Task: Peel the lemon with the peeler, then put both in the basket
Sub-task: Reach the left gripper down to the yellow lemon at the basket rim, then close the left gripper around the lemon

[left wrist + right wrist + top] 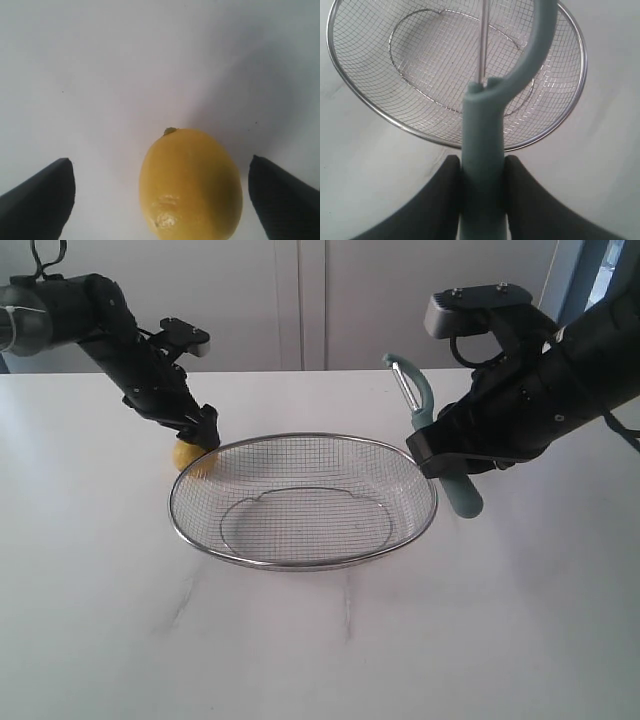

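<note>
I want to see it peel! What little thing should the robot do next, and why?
Probably close the left gripper on the lemon: its fingers stand open on either side of it, not touching, while it lies on the table. The right gripper holds the peeler by its handle.

Silver wire-mesh basket (pixel 300 502), smooth-skinned lemon (pixel 190 184)
</note>
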Action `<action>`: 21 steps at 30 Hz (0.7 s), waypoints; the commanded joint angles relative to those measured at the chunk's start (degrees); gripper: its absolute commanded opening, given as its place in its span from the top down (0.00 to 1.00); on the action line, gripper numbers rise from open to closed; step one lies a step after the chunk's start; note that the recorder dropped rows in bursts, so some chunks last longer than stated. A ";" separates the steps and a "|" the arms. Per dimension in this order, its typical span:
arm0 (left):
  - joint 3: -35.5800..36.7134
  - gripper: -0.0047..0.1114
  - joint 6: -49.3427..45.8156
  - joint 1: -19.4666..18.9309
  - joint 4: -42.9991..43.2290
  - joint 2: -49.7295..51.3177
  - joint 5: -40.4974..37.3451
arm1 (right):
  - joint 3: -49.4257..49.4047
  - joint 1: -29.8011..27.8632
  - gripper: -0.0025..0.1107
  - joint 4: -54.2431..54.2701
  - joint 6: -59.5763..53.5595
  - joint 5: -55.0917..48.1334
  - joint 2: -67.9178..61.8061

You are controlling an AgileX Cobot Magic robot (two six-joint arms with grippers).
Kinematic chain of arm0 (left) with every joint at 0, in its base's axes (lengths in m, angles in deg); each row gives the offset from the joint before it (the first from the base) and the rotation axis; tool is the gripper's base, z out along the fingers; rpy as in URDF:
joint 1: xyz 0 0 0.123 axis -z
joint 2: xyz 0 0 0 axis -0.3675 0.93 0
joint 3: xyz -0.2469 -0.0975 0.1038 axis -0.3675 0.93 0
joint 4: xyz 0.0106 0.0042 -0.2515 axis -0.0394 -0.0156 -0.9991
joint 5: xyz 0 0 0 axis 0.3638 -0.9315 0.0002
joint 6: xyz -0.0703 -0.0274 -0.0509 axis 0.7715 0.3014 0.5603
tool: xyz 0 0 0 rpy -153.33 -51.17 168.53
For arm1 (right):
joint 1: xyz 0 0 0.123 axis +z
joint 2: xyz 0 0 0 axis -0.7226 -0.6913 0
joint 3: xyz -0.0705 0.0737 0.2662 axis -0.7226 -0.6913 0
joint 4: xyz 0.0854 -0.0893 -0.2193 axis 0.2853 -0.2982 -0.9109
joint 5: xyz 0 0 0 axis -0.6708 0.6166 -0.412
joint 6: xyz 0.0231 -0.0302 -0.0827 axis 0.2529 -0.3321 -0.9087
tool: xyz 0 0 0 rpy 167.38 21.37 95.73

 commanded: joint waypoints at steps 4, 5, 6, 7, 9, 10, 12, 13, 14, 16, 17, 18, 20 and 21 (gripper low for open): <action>-0.30 0.15 0.12 0.29 -1.89 1.26 -2.18 | 0.40 -0.34 0.98 0.38 0.19 0.38 0.03; -0.30 0.15 0.12 0.29 -1.89 1.53 -2.60 | 0.40 -0.34 0.98 0.38 0.19 0.38 0.03; -0.30 0.15 0.12 0.29 -1.89 1.99 -3.17 | 0.40 -0.34 0.98 0.38 0.19 0.38 0.03; -0.30 0.15 0.12 0.29 -1.89 2.33 -3.36 | 0.40 -0.34 0.98 0.38 0.19 0.38 0.03; -0.30 0.15 0.12 0.29 -1.77 2.72 -3.36 | 0.40 -0.34 0.98 0.38 0.19 0.38 0.03; -0.30 0.15 0.12 0.29 -1.77 2.85 -3.36 | 0.40 -0.34 0.98 0.38 0.19 0.38 0.03; -0.30 0.15 0.12 0.29 -1.77 2.94 -3.09 | 0.40 -0.34 0.98 0.38 0.19 0.38 0.03; -0.30 0.15 0.12 0.29 -1.77 2.94 -2.99 | 0.40 -0.34 0.98 0.39 0.19 0.48 0.03; -0.30 0.15 0.12 0.29 -1.77 2.94 -2.65 | 0.40 -0.34 0.98 0.39 0.19 0.48 0.03; -0.30 0.15 0.12 0.29 -1.77 2.94 -1.90 | 0.40 -0.34 0.98 0.39 0.19 0.48 0.03; -0.30 0.15 0.12 0.29 -1.77 2.94 -1.75 | 0.40 -0.34 0.98 0.39 0.19 0.48 0.03; -0.30 0.15 0.12 0.29 -1.77 2.94 -1.50 | 0.40 -0.34 0.98 0.39 0.19 0.48 0.03; -0.30 0.15 0.12 0.29 -1.91 3.21 -1.53 | 0.40 -0.34 0.98 0.39 0.19 0.59 0.03; -0.30 0.15 0.12 0.29 -1.91 3.32 -1.53 | 0.40 -0.34 0.98 0.39 0.19 0.59 0.03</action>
